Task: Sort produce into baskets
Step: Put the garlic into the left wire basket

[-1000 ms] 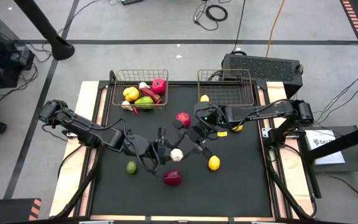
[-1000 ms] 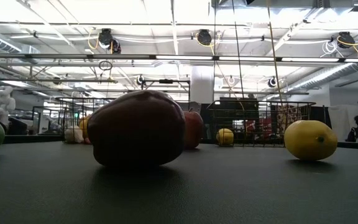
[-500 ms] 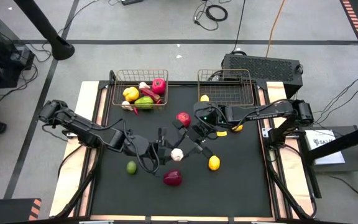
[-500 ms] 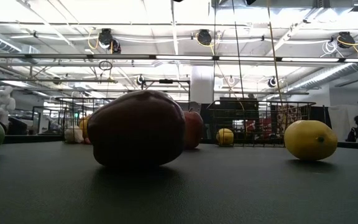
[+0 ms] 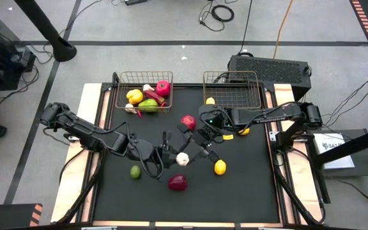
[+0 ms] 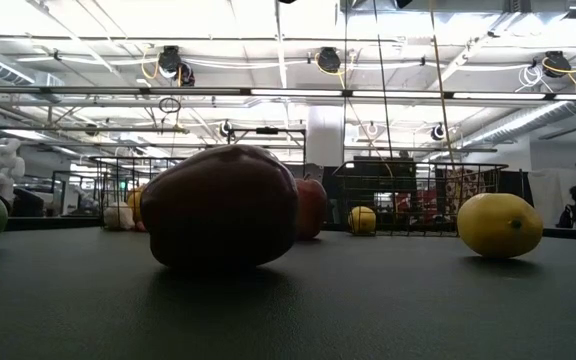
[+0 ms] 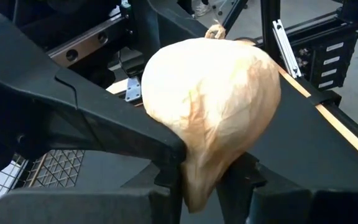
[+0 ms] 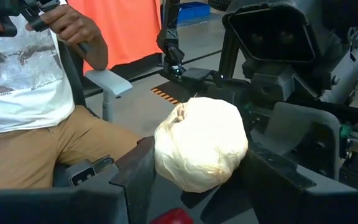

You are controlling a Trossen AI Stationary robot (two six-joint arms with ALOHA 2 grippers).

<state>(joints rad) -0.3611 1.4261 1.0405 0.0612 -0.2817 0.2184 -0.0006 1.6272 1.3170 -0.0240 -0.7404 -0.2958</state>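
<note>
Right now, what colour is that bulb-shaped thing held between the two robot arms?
Creamy white, like garlic; it shows best in the left wrist view.

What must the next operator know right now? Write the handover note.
Left gripper and right gripper: both closed on the white papery garlic bulb at mid-table, apparently mid-handover.
Left bronze wire-mesh basket: holds several pieces.
Right bronze wire-mesh basket: holds a small yellow lemon at its front edge.
Loose on the mat: round green lime, dark red onion, larger yellow lemon, red apple, and a yellow piece partly under the right arm.
Left to do: basket the garlic, then the loose pieces.
</note>
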